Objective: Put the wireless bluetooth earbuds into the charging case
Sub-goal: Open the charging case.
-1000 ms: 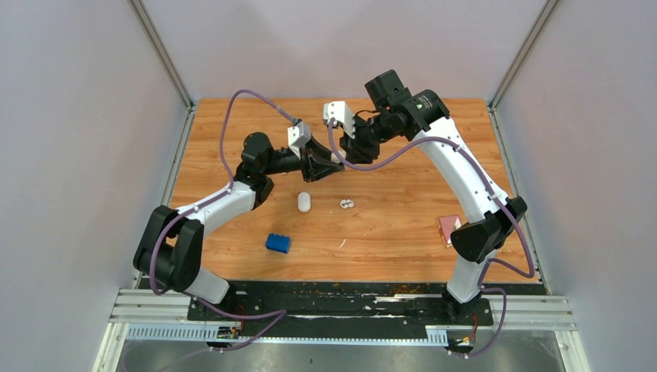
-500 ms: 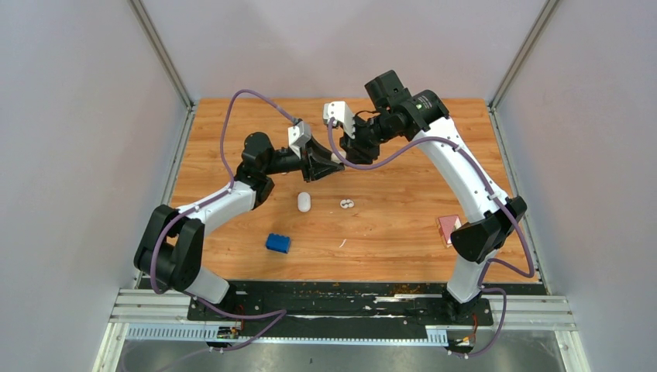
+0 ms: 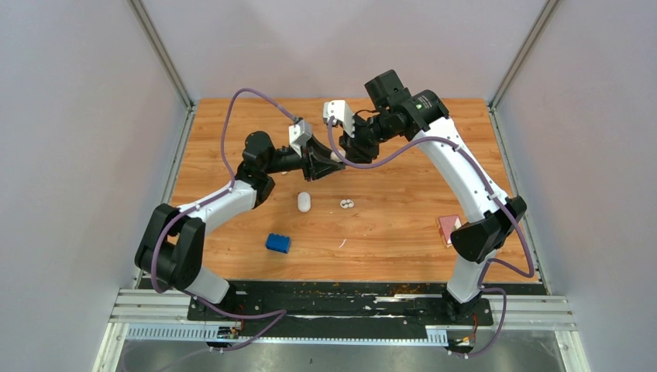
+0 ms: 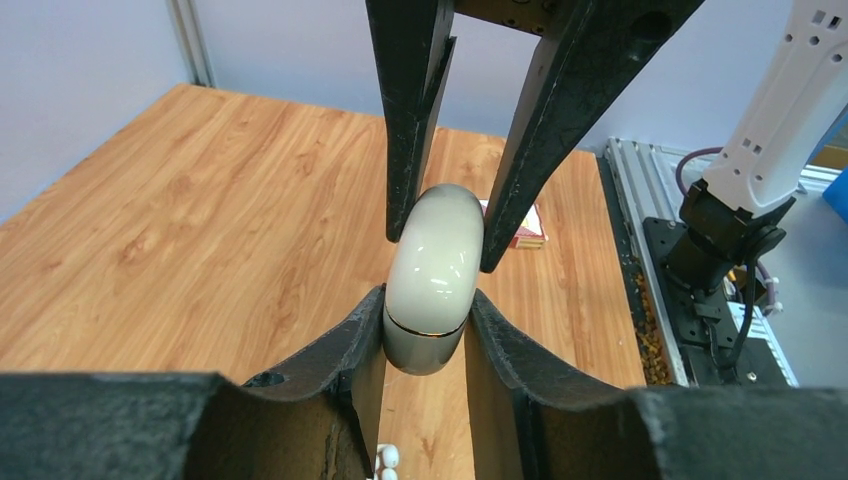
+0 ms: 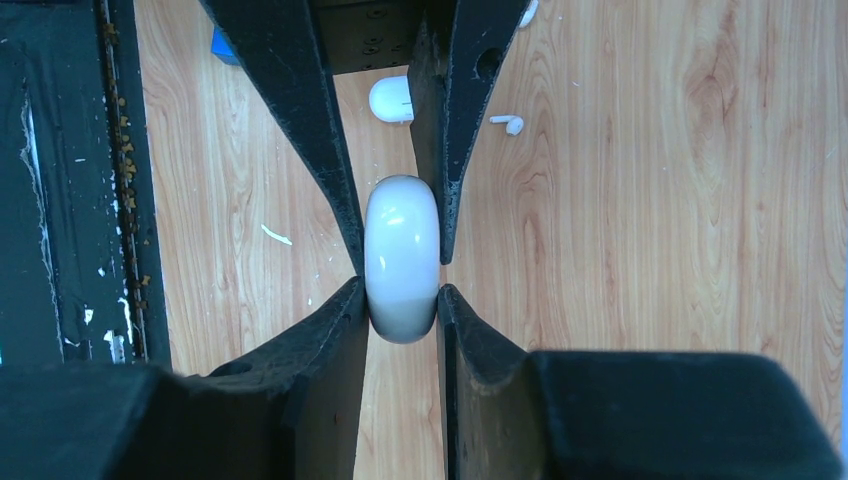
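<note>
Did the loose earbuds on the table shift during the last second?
No. The earbuds lie at the same spot in the top view, right of the white oval piece and beyond the blue brick, neither of which moved.
</note>
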